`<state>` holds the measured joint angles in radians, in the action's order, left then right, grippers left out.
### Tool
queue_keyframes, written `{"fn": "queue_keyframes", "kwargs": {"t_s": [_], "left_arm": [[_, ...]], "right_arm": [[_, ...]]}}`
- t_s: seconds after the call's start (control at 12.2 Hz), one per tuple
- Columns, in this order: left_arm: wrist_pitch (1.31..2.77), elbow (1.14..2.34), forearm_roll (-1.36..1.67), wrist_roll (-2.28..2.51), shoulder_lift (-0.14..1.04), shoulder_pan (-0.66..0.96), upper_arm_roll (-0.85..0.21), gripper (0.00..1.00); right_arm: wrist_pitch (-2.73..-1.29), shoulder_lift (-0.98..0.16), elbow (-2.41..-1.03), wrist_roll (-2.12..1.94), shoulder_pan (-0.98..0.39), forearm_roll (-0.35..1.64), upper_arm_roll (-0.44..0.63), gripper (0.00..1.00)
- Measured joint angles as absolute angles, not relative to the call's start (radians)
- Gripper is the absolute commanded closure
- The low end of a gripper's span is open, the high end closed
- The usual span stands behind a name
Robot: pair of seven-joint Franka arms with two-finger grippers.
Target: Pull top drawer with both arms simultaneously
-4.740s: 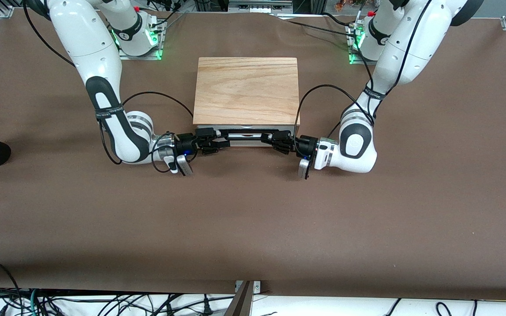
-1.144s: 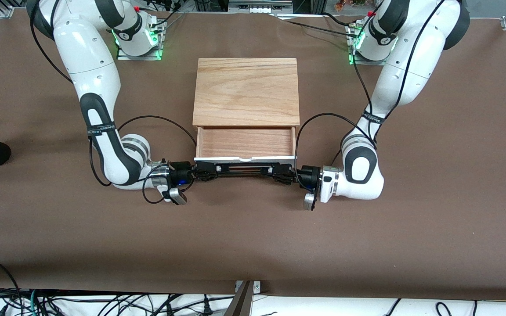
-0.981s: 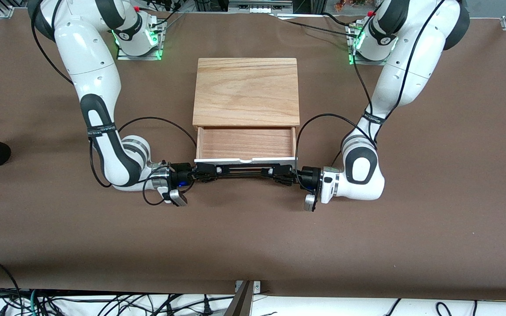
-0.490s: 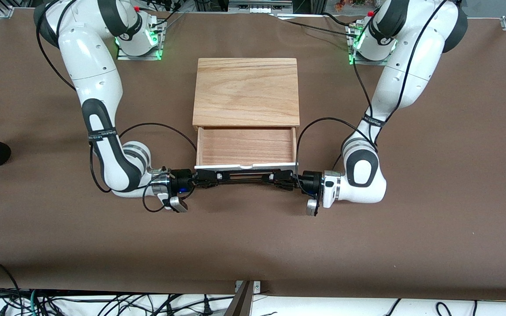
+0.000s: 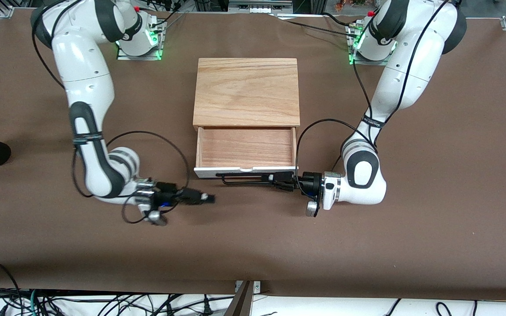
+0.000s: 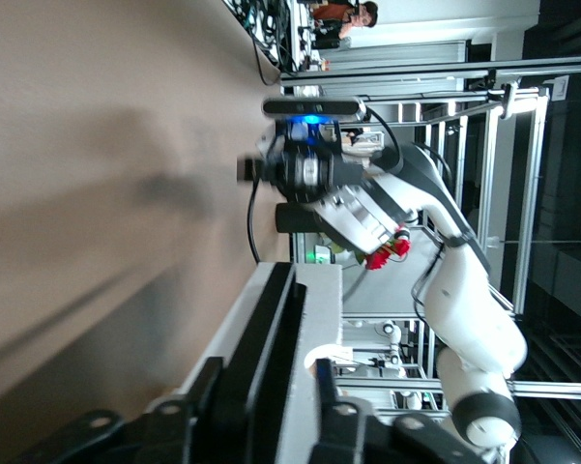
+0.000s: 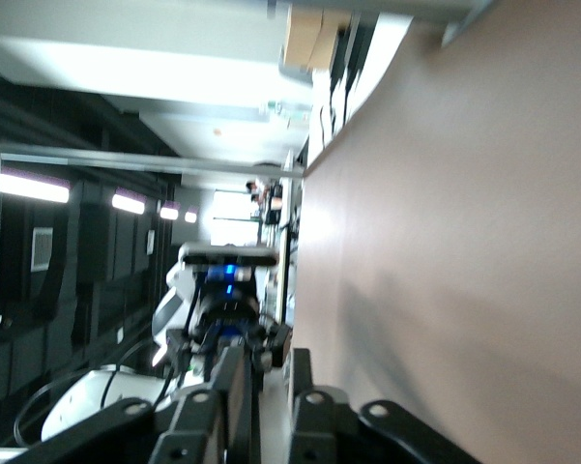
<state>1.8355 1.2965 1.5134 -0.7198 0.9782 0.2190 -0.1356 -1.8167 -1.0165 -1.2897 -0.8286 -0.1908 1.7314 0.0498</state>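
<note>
1. Brown table [image 5: 253, 245], part nearest the camera: bare.
2. Right gripper [image 5: 207, 198], black two-finger type: over the table, clear of the drawer's handle, off toward the right arm's end. The jaws are parted only narrowly and hold nothing.
3. Left gripper [image 5: 276, 178], same black type: at the handle's end toward the left arm's side. Its jaws are opening, not clamping the handle.
4. Long thin black wire handle [image 5: 242, 176]: runs along the drawer front, with only the left gripper at it.
5. Top drawer [image 5: 246, 147], shallow and wide with a white front panel and a reddish-wood inside: drawn well out from under the box toward the camera, empty, sitting square.
6. Light oak top slab [image 5: 246, 90]: just above the drawer and farther from the camera.
7. Step, by my judgement: the pull looks done and release is under way.
8. Next, by my judgement: free the left gripper and back both arms off without nudging the drawer.
</note>
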Motion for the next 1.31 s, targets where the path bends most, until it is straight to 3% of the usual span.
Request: {"fn": "queue_keyframes", "kwargs": {"t_s": [0.65,0.9,1.31], "left_arm": [[1.827,1.296,1.408,-0.707,0.963,0.203,-0.121,0.0],[1.827,1.291,1.364,-0.708,0.954,0.205,-0.076,0.0],[1.824,1.183,1.013,-0.571,0.848,0.179,-0.041,0.0]], "right_arm": [[-1.82,-1.027,-1.261,-0.811,-0.188,1.705,0.07,0.0],[-1.82,-1.009,-1.234,-0.679,-0.188,1.594,0.106,0.0],[-1.822,-0.894,-1.222,-0.317,-0.189,1.324,0.132,0.0]]}}
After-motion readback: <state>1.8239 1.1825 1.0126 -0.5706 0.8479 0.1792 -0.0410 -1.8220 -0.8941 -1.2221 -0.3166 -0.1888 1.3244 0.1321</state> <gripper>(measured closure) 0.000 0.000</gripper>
